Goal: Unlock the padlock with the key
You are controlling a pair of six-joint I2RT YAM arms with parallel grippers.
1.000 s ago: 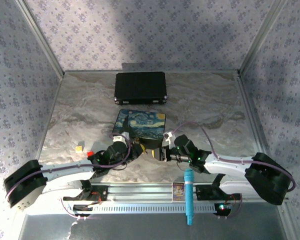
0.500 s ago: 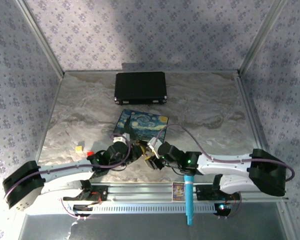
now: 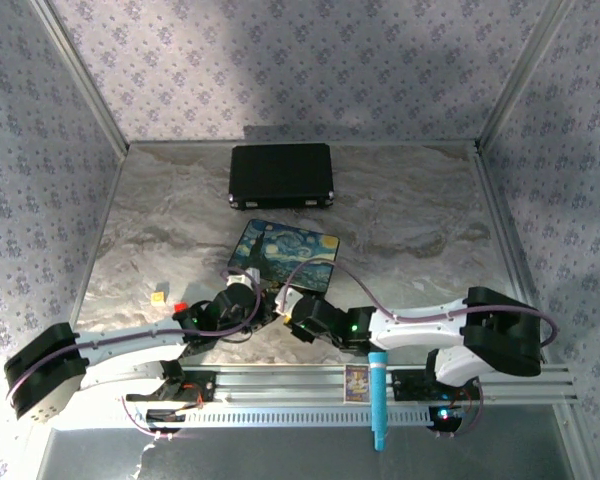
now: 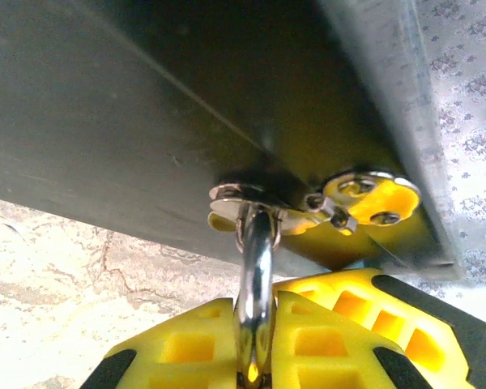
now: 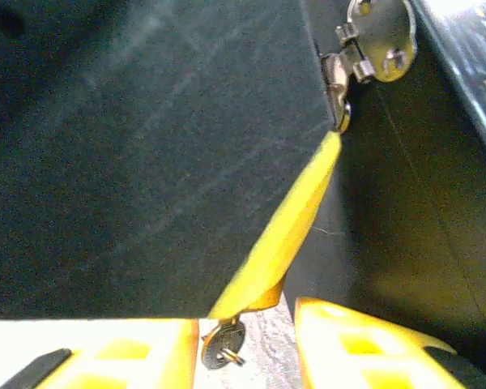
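My left gripper (image 4: pixel 257 344) is shut on the padlock (image 4: pixel 255 267); its silver shackle rises from between the yellow fingers through the hasp (image 4: pixel 259 197) of the painted box (image 3: pixel 285 250). In the right wrist view, a brass bit of the padlock body (image 5: pixel 269 298) shows low down. The key (image 5: pixel 221 348), with a small ring on its round head, sticks out under it. My right gripper (image 5: pixel 247 328) is open around the key: the key's head lies close to the left finger (image 5: pixel 105 356), and the right finger (image 5: pixel 364 344) stands apart. From above, both grippers (image 3: pixel 268 300) (image 3: pixel 290 308) meet at the box's front edge.
A black case (image 3: pixel 280 176) lies at the back middle. A small yellow cube (image 3: pixel 158 297) and a red block (image 3: pixel 180 306) sit behind the left arm. A blue pen-like tool (image 3: pixel 378 395) lies on the front rail (image 3: pixel 280 385). Patterned walls enclose the table.
My right arm has swung left along the box's front until its gripper sits against the left gripper, and its jaws have narrowed. The left arm has held still.
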